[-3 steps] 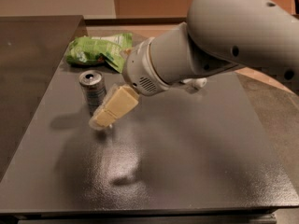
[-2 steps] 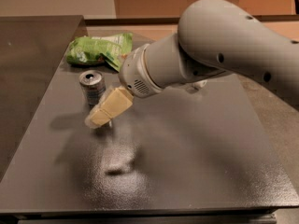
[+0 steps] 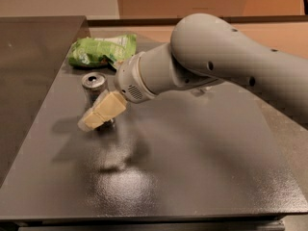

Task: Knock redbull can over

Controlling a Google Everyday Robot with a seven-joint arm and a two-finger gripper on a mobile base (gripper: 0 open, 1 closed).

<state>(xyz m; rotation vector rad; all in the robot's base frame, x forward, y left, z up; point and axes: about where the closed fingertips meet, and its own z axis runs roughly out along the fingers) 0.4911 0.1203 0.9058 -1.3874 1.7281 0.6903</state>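
Observation:
The redbull can (image 3: 93,86) stands upright on the dark table (image 3: 192,158), left of the middle, with its silver top and pull tab showing. My gripper (image 3: 94,118), cream-coloured, hangs from the grey arm (image 3: 216,61) and sits right in front of the can's lower body, covering it. Whether it touches the can cannot be told.
A green crumpled snack bag (image 3: 102,49) lies behind the can near the table's far edge. A second dark surface (image 3: 33,47) adjoins on the left. The table's front edge runs along the bottom of the view.
The gripper has moved left and lower, from the can's right side to in front of its lower body. The can still stands upright.

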